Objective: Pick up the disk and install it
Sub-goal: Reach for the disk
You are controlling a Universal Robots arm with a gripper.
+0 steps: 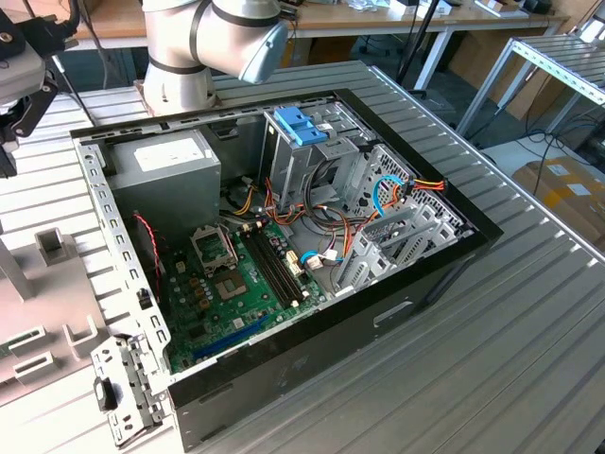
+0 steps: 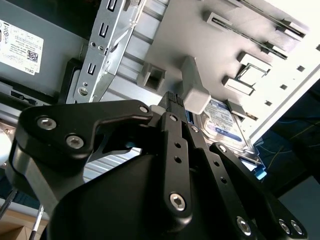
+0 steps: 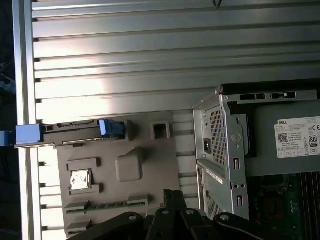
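Your gripper [image 3: 173, 194] hangs over the grey fixture plate [image 3: 150, 165], on the side nearest the computer case. Its fingers are drawn together and hold nothing. The disk [image 3: 70, 132] stands on edge in the plate's far slot, well apart from the gripper. Its blue end tab [image 3: 27, 135] juts past the edge of the ribbed table [image 3: 125, 60], and bare table lies alongside it. The second wrist view adds the disk's labelled face [image 2: 225, 125]. In the exterior view, the open computer case [image 1: 378, 312] sits at frame centre, holding a motherboard [image 1: 236, 284], a power supply [image 1: 170, 161] and a drive cage [image 1: 317, 165]. Free table runs along the exterior view's right.
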